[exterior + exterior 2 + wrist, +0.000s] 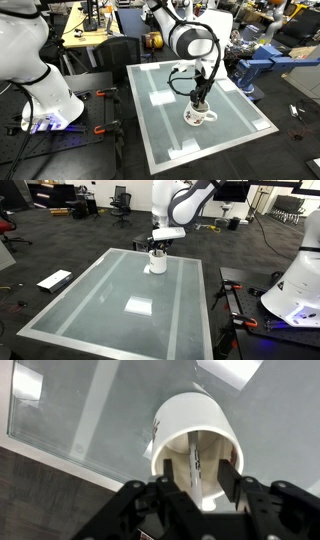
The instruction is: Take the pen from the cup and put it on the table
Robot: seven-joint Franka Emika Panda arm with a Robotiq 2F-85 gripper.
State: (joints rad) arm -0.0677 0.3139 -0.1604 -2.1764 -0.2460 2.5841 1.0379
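Exterior views both show the table (160,110), a pale grey-green frosted square with a light rim, marked with white tape rectangles (138,306); dark floor lies all around it. Over it bends the white arm (190,42), reaching down from beyond the far edge in an exterior view (185,202). The cup (200,117), a small white mug with dark reddish markings, stands upright on the tabletop, close to one edge and right beside a white tape rectangle; its mouth is open to the camera in the wrist view. The gripper (201,100) hangs straight over the cup, its black fingers (232,472) lowered to the mouth and spread apart, one at each side of the opening, pinching nothing. Between them, inside the cup, stands what seems to be the pen (197,460); it shows only as a slim upright stick in the wrist view, whitish with dark markings, and the exterior views hide it behind the gripper.
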